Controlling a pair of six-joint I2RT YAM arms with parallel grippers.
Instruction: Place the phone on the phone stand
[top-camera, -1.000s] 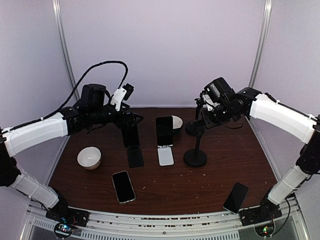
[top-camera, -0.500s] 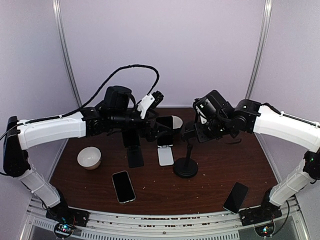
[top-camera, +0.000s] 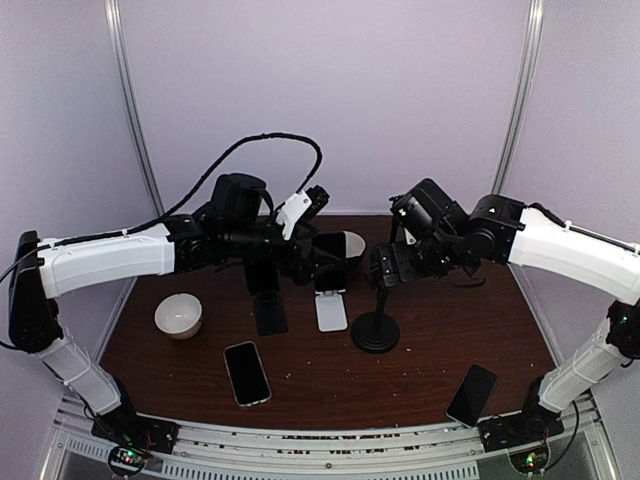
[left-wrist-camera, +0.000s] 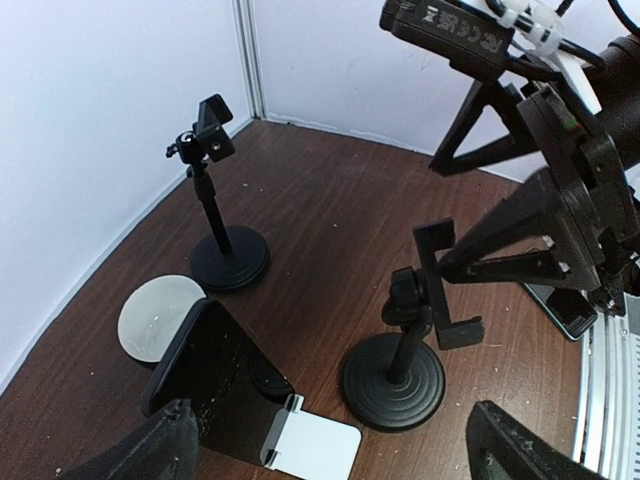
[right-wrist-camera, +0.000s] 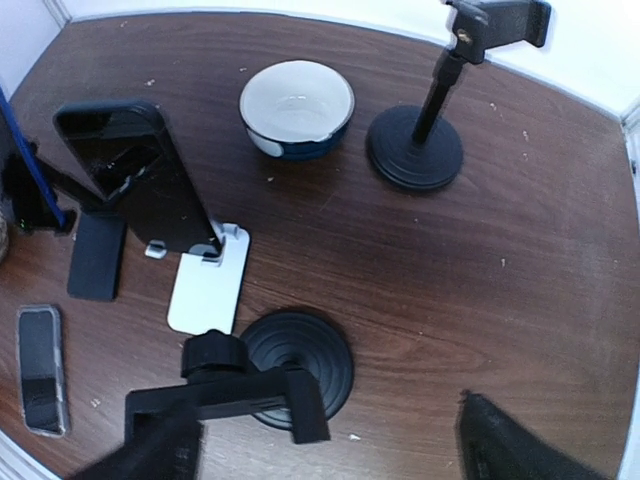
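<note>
A dark wooden table is filling the overhead view, with two white arms reaching in from the near edge toward its middle. The left arm is stretching in from the left and the right arm from the right.

Between them, a black pole stand is standing upright on its round base, and its clamp is holding nothing. Just to its left, a phone is leaning on a white folding stand. Two spare phones are lying flat near the front edge, one at the left and one at the right. A white bowl is sitting well to the left.

The left gripper is hovering near the leaning phone, and its fingers are spread wide with nothing between them. The right gripper is hanging at the pole stand's top. Its fingers are also apart, and the clamp beside them does not look pinched.

The step in hand appears to be moving the pole stand. To do that well, the right fingers are probably best closing on the stand's clamp. The stand then needs lifting clear of the table before it travels sideways. The pole stand looks top-heavy, so it should be eased down squarely, with the right gripper steadying the pole.
</note>
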